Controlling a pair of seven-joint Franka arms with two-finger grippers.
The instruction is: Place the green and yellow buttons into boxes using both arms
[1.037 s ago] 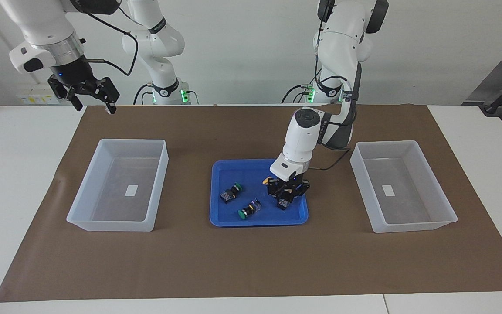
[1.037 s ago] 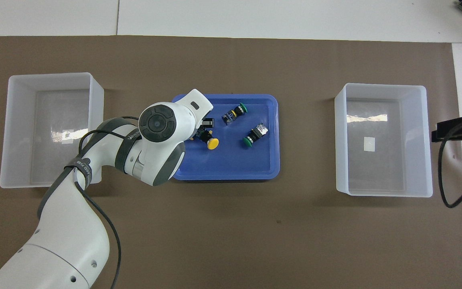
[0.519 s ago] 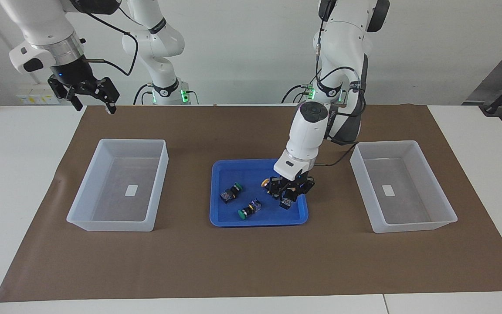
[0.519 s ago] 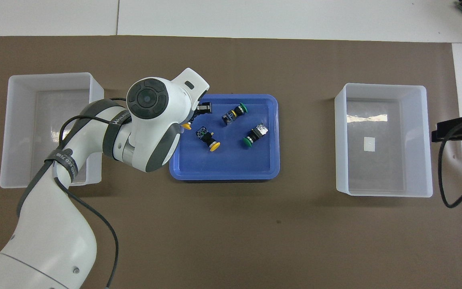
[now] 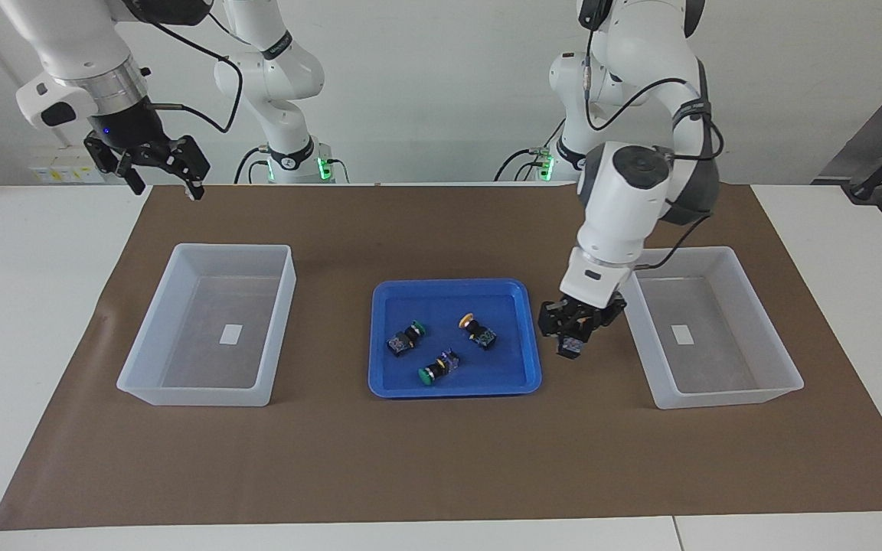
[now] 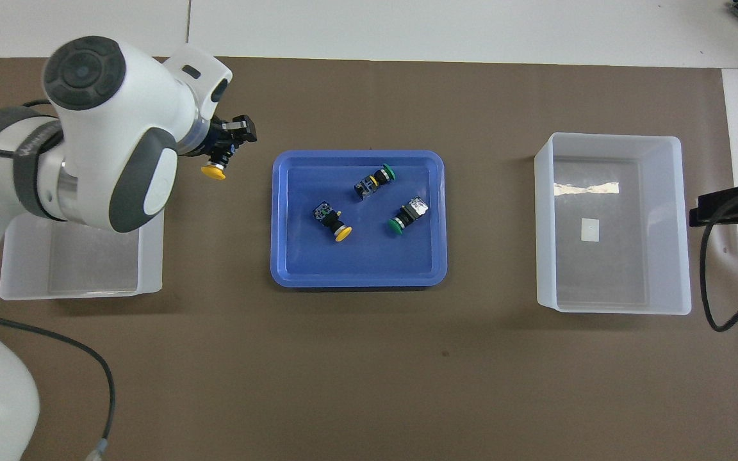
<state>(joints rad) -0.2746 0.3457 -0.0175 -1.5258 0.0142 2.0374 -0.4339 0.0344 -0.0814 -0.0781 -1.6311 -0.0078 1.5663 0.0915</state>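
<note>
My left hand gripped a yellow button over the mat, between tray and box. My right hand waited, wide open

Bright even light, soft shadows, sharp focus; glare streak inside box.

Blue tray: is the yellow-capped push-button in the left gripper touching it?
Apart. In the overhead view the yellow-capped push-button in the left gripper hangs over brown mat, clear of the blue tray.
</note>
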